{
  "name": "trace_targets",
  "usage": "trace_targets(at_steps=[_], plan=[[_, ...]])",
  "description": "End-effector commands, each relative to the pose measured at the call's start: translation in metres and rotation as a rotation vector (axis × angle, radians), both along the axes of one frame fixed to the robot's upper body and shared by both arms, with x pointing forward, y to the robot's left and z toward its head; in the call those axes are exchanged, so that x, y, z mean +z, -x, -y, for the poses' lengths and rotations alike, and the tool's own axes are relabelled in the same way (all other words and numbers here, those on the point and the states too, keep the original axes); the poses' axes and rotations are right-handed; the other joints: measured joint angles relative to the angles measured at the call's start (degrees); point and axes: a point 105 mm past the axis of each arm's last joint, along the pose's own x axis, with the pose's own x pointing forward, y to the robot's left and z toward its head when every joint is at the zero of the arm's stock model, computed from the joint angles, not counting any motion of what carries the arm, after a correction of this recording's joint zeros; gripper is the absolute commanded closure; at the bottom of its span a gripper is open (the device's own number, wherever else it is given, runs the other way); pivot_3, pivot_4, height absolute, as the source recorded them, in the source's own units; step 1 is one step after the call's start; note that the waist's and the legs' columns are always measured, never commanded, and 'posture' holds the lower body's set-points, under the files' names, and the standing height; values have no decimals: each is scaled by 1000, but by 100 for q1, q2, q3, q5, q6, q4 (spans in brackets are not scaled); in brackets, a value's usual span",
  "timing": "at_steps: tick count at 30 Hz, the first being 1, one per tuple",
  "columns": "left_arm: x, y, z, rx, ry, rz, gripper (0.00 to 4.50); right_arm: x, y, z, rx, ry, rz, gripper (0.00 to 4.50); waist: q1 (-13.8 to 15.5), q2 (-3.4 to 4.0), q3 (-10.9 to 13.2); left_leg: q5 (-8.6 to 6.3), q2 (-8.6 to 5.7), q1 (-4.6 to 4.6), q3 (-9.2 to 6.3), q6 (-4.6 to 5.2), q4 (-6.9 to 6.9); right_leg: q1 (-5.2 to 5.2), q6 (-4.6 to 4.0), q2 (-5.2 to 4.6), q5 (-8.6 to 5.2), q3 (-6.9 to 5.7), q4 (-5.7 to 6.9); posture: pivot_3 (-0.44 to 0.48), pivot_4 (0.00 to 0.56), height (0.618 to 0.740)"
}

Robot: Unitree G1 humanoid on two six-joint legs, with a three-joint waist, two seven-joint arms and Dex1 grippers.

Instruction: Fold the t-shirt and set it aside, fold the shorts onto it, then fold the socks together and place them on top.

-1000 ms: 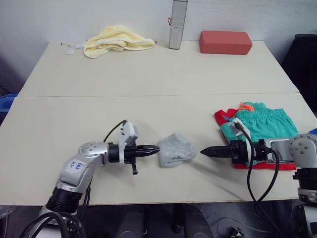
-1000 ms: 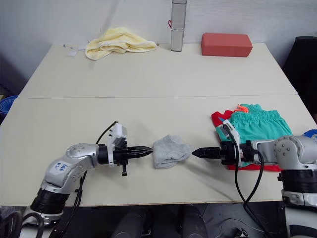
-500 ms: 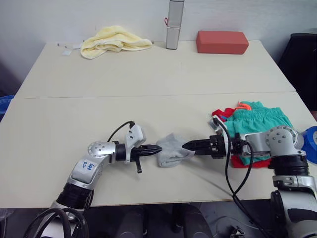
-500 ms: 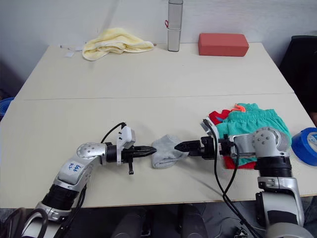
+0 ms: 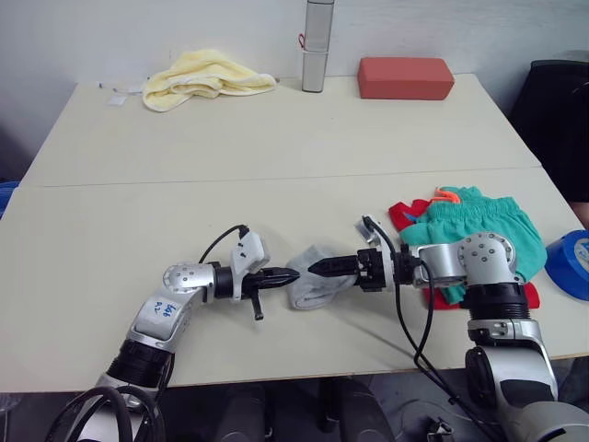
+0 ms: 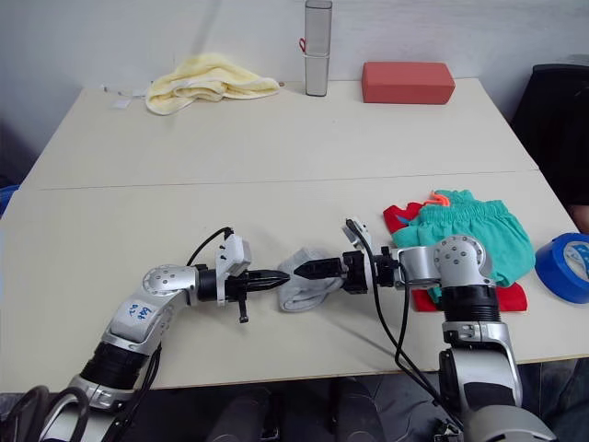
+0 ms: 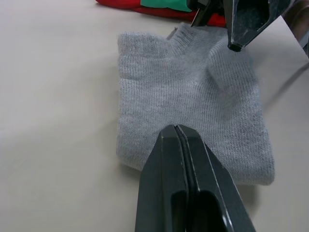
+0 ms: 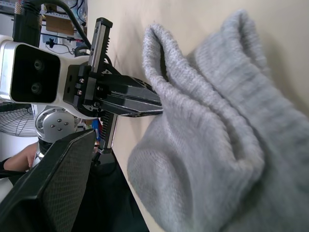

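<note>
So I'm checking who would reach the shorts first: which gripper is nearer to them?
Right. The right gripper is over the socks, its arm in front of the shorts; the left gripper is at the socks' left side.

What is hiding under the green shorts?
A red t-shirt lies under the shorts. Only its edges peek out; the rest is covered, so its fold cannot be seen.

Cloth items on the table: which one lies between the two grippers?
The grey socks, small and knitted, lie between the left gripper and right gripper. The yellow towel lies at the far edge; the shorts and t-shirt are stacked to the right.
</note>
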Motion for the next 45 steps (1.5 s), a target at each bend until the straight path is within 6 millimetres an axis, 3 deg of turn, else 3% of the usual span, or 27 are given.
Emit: trace_targets(at_steps=[1,3,9,12,14,20,21,25,30,32,36,37,41,45], plan=[[2,0,-2,3,-3,20,4500,-22,11,-8,32,40,-86,394,-17,0,0,0,0,0,0,0,-1,0,0,0,0,0,0,0,150,740],[1,0,-4,5,-4,22,4500,-23,10,-10,23,30,-93,833,-33,0,0,0,0,-1,-1,0,-3,-1,0,0,0,0,-1,0,150,740],[3,-1,-9,25,12,25,4500,-24,12,-12,13,27,-90,2989,-66,0,0,-1,0,-7,0,1,-5,-3,0,0,0,-1,-7,0,150,740],[11,1,-11,31,65,20,4500,-18,9,-9,-13,-2,-71,3743,-72,0,0,-1,0,-6,-3,1,-5,-1,0,0,0,-2,-8,0,150,740],[16,5,-15,30,89,22,4500,-11,9,-4,-25,-34,-46,4009,-72,0,0,-1,0,-6,-3,2,-4,-1,0,-1,0,-1,-8,0,150,740],[53,18,-26,18,283,49,4500,40,20,33,-79,-195,145,4090,8,13,8,-4,0,-34,-8,7,-2,-15,4,-4,2,-6,-25,0,150,740],[57,19,-26,19,293,46,4322,49,21,42,-114,-223,186,4091,36,14,9,-5,0,-34,-8,9,1,-14,6,-4,3,-5,-28,0,150,740],[75,22,-18,0,326,114,3360,80,20,85,-339,-280,312,4092,126,14,9,-7,0,-32,-10,13,3,-6,8,-4,5,-9,-40,0,150,740],[63,20,-3,-4,214,183,1791,104,15,145,-709,-281,396,4099,189,15,9,-7,-1,-25,8,15,2,-4,11,2,6,-2,-43,0,150,740],[66,25,3,-61,271,169,1252,112,14,165,-836,-290,423,4111,197,15,9,-6,-1,-21,14,16,1,-3,12,5,6,4,-49,0,150,740],[76,27,9,-138,402,109,102,113,15,209,-1106,-359,413,4111,226,15,9,-5,0,-22,11,17,3,-4,12,5,6,3,-49,0,150,740],[77,26,9,-144,404,105,0,109,15,215,-1161,-371,389,4112,224,15,9,-5,0,-23,10,18,3,-3,12,5,6,2,-52,0,150,740],[80,21,11,-179,399,104,0,69,12,241,-1366,-393,240,4113,219,15,9,-3,0,-23,10,20,3,-2,13,7,7,2,-50,0,150,740],[83,18,8,-175,392,116,0,63,12,244,-1421,-405,215,4113,189,42,16,-2,-1,-24,17,25,3,-4,17,8,9,8,-32,0,150,740]])
